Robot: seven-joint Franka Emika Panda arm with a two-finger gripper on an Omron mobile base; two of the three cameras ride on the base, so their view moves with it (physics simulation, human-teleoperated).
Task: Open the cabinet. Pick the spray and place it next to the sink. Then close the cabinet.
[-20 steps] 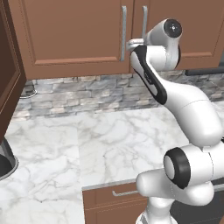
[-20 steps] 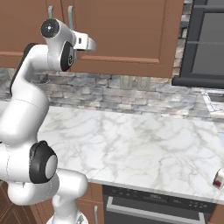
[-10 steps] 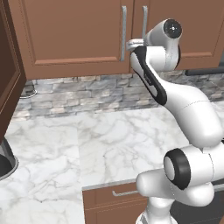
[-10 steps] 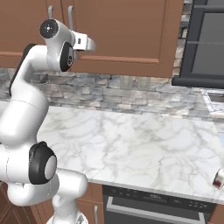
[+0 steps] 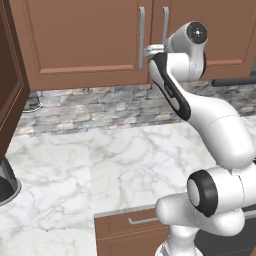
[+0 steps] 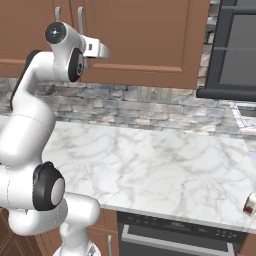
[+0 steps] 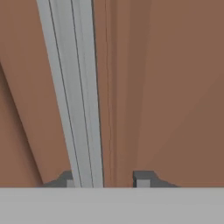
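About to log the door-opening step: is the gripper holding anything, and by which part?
The hand view shows a silver bar handle of the closed cabinet between the fingertips, but contact cannot be told, so neither can a hold.

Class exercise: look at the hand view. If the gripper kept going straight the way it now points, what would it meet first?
Most likely the brown door of the cabinet. The gripper points squarely at it, with the silver handle rising by the left finger. Depth is hard to judge here.

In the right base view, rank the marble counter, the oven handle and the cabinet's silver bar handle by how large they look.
1. Marble counter, largest by far.
2. Oven handle.
3. Cabinet bar handle: it looks smallest, but it is partly hidden by the arm, and it stands farther back, so ranks two and three are unsure.
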